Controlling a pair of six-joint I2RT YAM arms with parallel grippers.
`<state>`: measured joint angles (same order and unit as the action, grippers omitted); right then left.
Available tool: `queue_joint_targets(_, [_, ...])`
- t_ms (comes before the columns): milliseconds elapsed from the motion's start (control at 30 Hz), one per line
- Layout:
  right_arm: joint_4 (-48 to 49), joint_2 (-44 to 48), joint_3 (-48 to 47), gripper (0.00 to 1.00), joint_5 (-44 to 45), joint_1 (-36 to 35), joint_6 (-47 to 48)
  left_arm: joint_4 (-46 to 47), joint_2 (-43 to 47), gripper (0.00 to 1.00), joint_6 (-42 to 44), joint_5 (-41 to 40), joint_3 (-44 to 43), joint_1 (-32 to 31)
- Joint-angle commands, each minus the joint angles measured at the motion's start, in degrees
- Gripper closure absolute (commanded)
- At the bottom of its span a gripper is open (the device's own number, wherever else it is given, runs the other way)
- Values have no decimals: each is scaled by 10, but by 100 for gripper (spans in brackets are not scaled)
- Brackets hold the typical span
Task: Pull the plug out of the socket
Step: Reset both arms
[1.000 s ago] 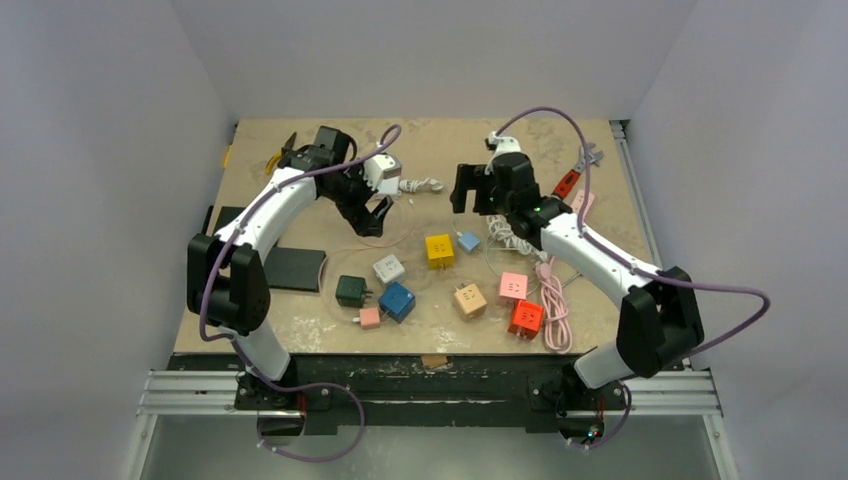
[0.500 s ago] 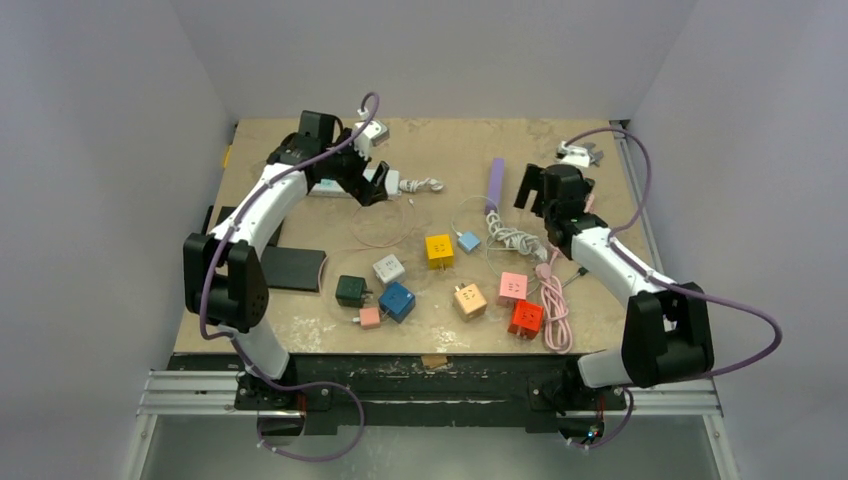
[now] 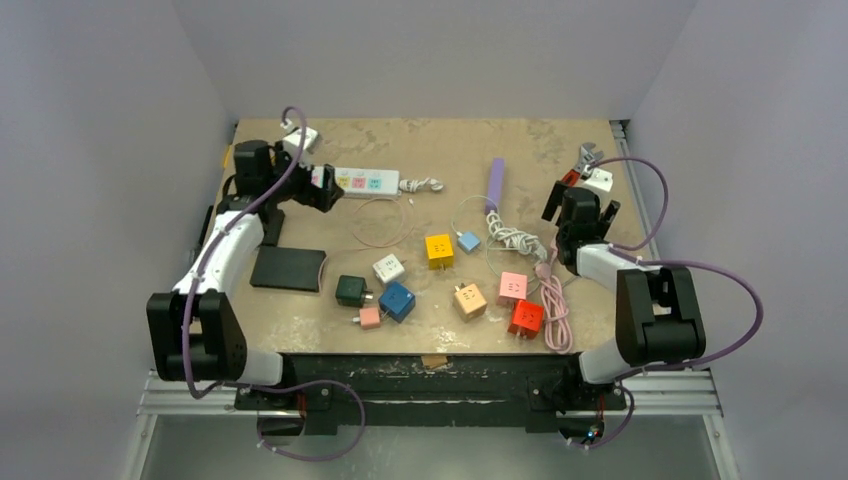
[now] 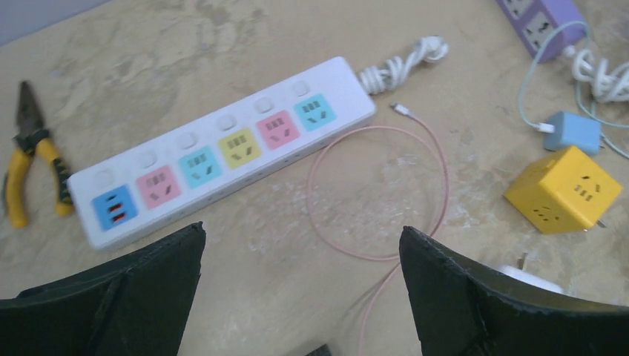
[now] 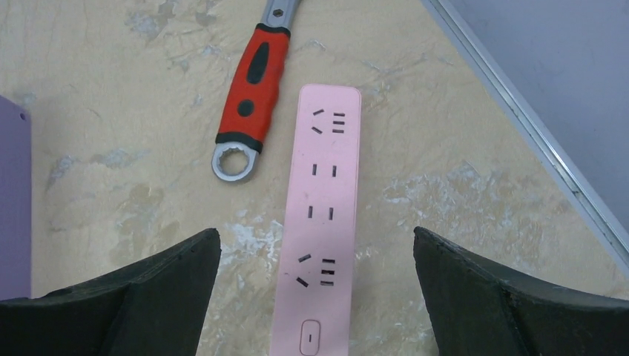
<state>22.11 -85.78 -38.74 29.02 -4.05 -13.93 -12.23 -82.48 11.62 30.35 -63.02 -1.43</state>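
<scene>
Swung back outward. Left gripper [image 4: 302, 230] and right gripper [image 5: 315, 231] gaping, empty. Likely target: pink plug [image 3: 370, 318], seemingly seated in blue cube [image 3: 397, 300], nearward of white strip [image 3: 360, 181], sticking left, closest to left gripper.

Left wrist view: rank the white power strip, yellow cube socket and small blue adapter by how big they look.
1. white power strip, clearly largest
2. yellow cube socket
3. small blue adapter, smallest, though it lies slightly farther from the camera
</scene>
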Motion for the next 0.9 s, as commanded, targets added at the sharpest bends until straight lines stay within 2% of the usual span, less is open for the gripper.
queue_joint_targets(0, [76, 33, 14, 1, -4, 4, 34, 112, 41, 0, -61, -1, 77, 73])
queue_joint_targets(100, [96, 57, 47, 1, -10, 4, 33, 188, 65, 0, -92, -17, 142, 94])
queue_joint_targets(300, [155, 65, 106, 1, -15, 4, 17, 337, 100, 0, -120, -67, 263, 98])
queue_joint_targets(400, [165, 50, 102, 3, -9, 4, 18, 354, 103, 0, -139, -73, 290, 100])
queue_joint_targets(567, [203, 27, 119, 1, 1, 2, 27, 465, 92, 0, -154, -110, 366, 101])
queue_joint_targets(733, [302, 10, 155, 1, 26, -39, 78, 559, 66, 0, -140, -83, 404, 97])
queue_joint_targets(800, [380, 16, 199, 1, 9, -43, 91, 571, 72, 0, -128, -87, 416, 87])
queue_joint_targets(833, [414, 18, 224, 1, -30, -43, 94, 587, 69, 0, -123, -92, 422, 82])
queue_joint_targets(867, [522, -6, 264, 1, -47, -44, 118, 592, 68, 0, -119, -104, 427, 74])
